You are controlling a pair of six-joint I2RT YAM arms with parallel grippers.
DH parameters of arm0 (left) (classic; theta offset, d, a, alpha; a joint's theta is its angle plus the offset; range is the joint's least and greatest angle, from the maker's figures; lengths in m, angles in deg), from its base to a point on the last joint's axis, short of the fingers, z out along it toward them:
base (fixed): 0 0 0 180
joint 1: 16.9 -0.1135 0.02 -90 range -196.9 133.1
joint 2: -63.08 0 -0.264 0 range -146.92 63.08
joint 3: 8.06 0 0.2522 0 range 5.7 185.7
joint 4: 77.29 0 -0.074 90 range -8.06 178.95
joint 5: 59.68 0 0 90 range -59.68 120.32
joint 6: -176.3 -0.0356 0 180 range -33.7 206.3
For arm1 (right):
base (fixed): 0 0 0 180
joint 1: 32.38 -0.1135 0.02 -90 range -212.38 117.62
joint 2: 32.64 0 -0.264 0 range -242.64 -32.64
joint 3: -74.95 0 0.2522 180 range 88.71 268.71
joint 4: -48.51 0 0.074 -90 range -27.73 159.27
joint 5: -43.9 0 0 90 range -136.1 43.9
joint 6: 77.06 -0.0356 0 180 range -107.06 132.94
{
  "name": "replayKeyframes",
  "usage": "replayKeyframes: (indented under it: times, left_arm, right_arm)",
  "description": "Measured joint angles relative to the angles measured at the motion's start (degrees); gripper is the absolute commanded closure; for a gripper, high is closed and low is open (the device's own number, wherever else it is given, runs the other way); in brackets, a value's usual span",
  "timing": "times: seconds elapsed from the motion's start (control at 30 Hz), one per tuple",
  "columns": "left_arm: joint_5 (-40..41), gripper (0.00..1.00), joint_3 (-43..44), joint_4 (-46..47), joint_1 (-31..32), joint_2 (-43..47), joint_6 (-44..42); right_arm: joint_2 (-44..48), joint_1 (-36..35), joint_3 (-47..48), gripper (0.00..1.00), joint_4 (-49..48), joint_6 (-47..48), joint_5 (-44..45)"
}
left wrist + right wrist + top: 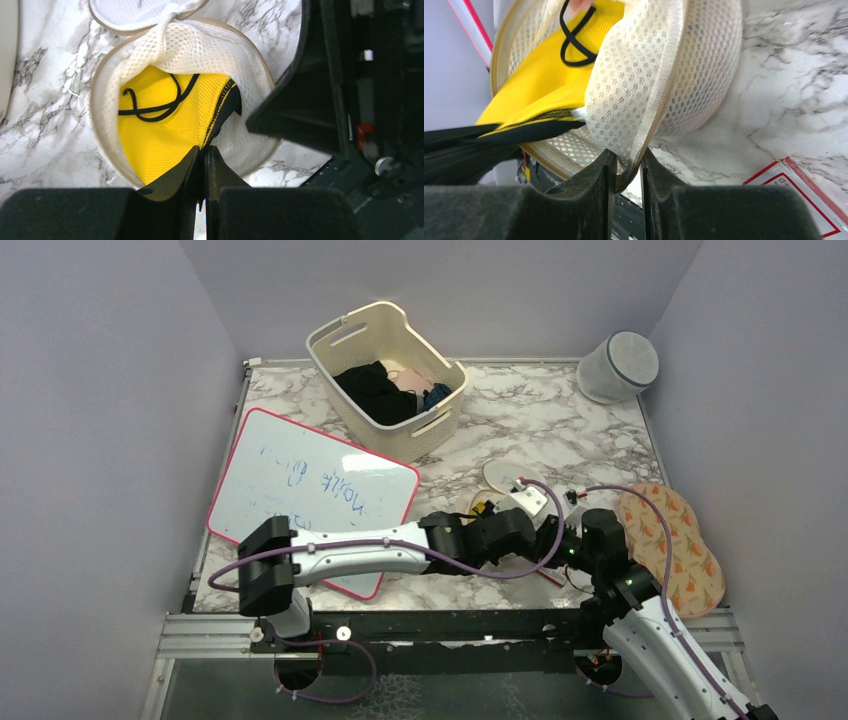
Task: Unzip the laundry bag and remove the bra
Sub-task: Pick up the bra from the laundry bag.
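The laundry bag (200,45) is a cream mesh pouch lying unzipped on the marble table, its lid flap (135,10) folded back. Inside it shows the bra (160,130), yellow with black trim and a thin black strap. My left gripper (204,150) is shut on the bra's black-trimmed edge at the bag's mouth. In the right wrist view the laundry bag (694,65) is tipped up with the bra (544,75) in it, and my right gripper (626,157) is shut on the bag's mesh rim. From above, both grippers meet at the laundry bag (500,477) and hide most of it.
A cream slotted basket (340,345) with dark clothes stands at the back. A red-framed whiteboard (310,485) lies at the left under my left arm. A white-grey cylinder (618,367) sits in the far right corner. A carrot-patterned pad (670,540) lies at the right.
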Motion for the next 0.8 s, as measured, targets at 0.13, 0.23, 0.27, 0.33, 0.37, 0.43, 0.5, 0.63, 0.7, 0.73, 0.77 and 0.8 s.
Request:
replayKeyframes:
  times: [0.13,0.23,0.27,0.33,0.37,0.43,0.5,0.63,0.7,0.73,0.77,0.8]
  left_arm:
    - [-0.02,1.0,-3.82,0.76,0.72,7.54,0.31]
    - [-0.46,1.0,-7.26,2.32,1.03,13.31,0.35]
    - [-0.66,1.0,-8.41,3.3,1.03,15.1,0.17]
    - [-1.42,1.0,-10.93,5.95,1.03,18.47,-0.46]
    - [-1.7,1.0,-12.09,7.39,1.03,20.0,-0.87]
    - [-2.34,1.0,-14.21,10.95,1.03,22.91,-1.92]
    - [-2.89,1.0,-14.82,13.94,1.03,24.63,-2.86]
    - [-3.65,1.0,-13.68,20.15,1.03,26.1,-5.46]
    - [-3.89,1.0,-11.67,21.59,1.01,26.01,-7.1]
    - [-3.96,1.0,-10.64,21.88,1.03,25.97,-7.69]
    - [-4.09,1.0,-8.92,22.05,1.01,25.81,-8.66]
    - [-4.17,1.0,-7.06,22.36,0.98,25.55,-9.66]
  right_arm:
    - [2.21,0.0,0.35,0.87,1.22,-1.25,3.28]
    - [2.78,0.0,0.35,0.88,1.66,-1.49,4.33]
    - [2.78,0.0,0.35,0.88,1.66,-1.55,4.39]
    - [2.47,0.0,0.35,0.88,1.6,-1.55,4.39]
    - [2.08,0.0,0.33,0.88,1.53,-1.51,4.39]
    - [1.05,0.0,0.17,0.88,1.53,-1.46,4.37]
    - [0.02,0.0,-0.13,0.89,1.53,-1.42,4.31]
    - [-0.66,0.0,-0.44,0.91,1.51,-1.36,4.26]
    - [-0.55,0.0,-0.44,0.91,1.42,-1.31,4.24]
    - [-0.52,0.0,-0.44,0.91,1.42,-1.31,4.24]
    - [-0.46,0.0,-0.44,0.91,1.4,-1.27,4.24]
    - [-0.39,0.0,-0.44,0.91,1.4,-1.2,4.22]
